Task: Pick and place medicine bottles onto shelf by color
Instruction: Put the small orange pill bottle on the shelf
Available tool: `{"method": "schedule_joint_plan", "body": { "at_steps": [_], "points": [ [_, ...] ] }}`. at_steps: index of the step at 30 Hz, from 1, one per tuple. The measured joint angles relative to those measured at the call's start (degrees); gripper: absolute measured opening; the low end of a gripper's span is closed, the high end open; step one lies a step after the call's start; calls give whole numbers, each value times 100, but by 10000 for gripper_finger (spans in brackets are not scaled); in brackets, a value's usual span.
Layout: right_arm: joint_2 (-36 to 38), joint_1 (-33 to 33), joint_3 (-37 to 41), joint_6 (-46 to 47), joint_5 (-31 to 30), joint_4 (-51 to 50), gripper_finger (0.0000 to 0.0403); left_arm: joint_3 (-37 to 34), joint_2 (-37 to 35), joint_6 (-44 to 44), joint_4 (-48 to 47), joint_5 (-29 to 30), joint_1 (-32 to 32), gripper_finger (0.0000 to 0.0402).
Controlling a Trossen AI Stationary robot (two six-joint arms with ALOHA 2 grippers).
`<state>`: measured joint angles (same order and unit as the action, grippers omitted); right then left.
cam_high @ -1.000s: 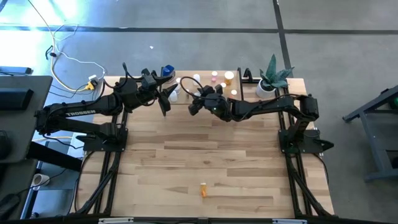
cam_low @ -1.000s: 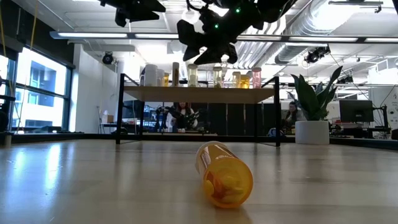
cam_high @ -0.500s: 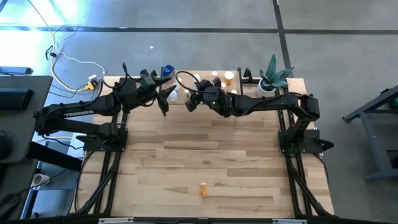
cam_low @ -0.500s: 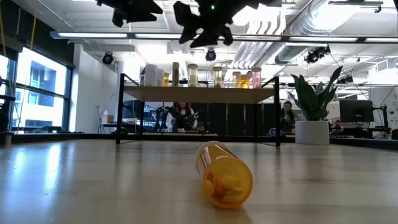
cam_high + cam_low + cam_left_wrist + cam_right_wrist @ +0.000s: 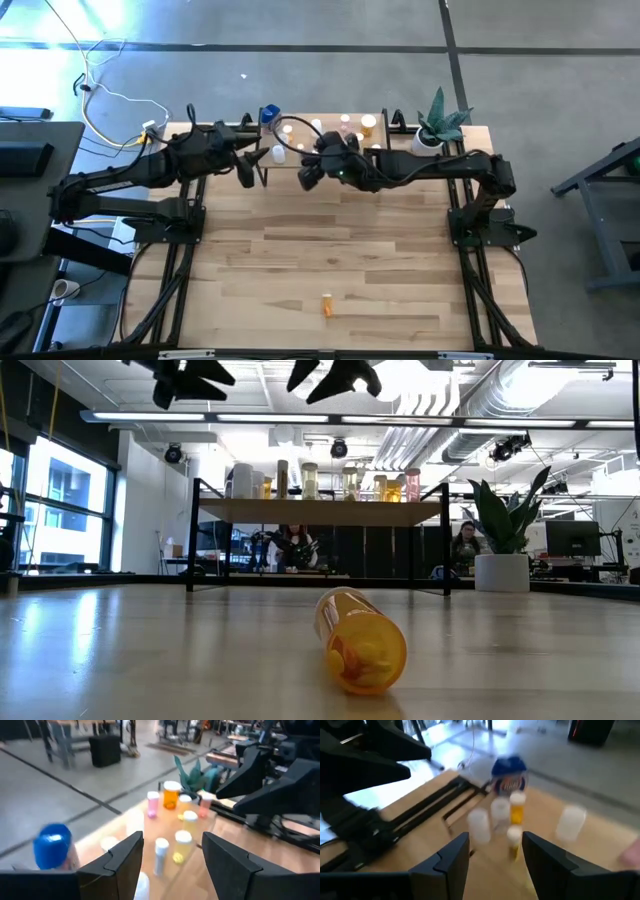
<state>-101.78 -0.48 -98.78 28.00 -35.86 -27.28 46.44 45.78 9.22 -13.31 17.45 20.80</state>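
Note:
An orange bottle (image 5: 360, 640) lies on its side on the table near the front edge; it also shows in the high view (image 5: 327, 303). Several white, pink and orange bottles (image 5: 320, 480) stand on the shelf (image 5: 320, 511) at the table's far edge, beside a blue-topped bottle (image 5: 269, 115). My left gripper (image 5: 250, 165) and my right gripper (image 5: 305, 176) hover above the shelf's left half, facing each other. Both are open and empty. The left wrist view (image 5: 172, 865) and the right wrist view (image 5: 495, 860) show the standing bottles between the spread fingers.
A potted green plant (image 5: 437, 125) stands at the table's far right corner. The shelf's black legs (image 5: 192, 535) reach the table. Bare wood lies between the shelf and the lying orange bottle. People sit in the room beyond the table (image 5: 465, 545).
My right gripper has risen above the shelf; in the low view it has gone up to the picture's top edge. My left gripper has drawn back toward the table's left edge. The bottles stand as before.

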Motion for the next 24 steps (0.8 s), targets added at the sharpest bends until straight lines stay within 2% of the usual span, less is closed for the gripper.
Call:
{"method": "schedule_joint_plan", "body": {
  "at_steps": [4, 11, 18, 24],
  "points": [
    [0, 144, -259, 1006, 585, -797, 174, 0, -27, 388, -341, -462, 0, 195],
    [-62, 547, -272, 2454, 1789, -1380, 174, 0, -27, 935, -732, -1207, -2, 195],
    [-275, 1262, -269, 3573, 1943, -1810, 174, -2, -27, 1209, -932, -1534, -194, 195],
    [-647, 1803, -267, 4533, 2023, -2003, 174, -7, -22, 1482, -1160, -1532, -525, 195]
  ]
}}
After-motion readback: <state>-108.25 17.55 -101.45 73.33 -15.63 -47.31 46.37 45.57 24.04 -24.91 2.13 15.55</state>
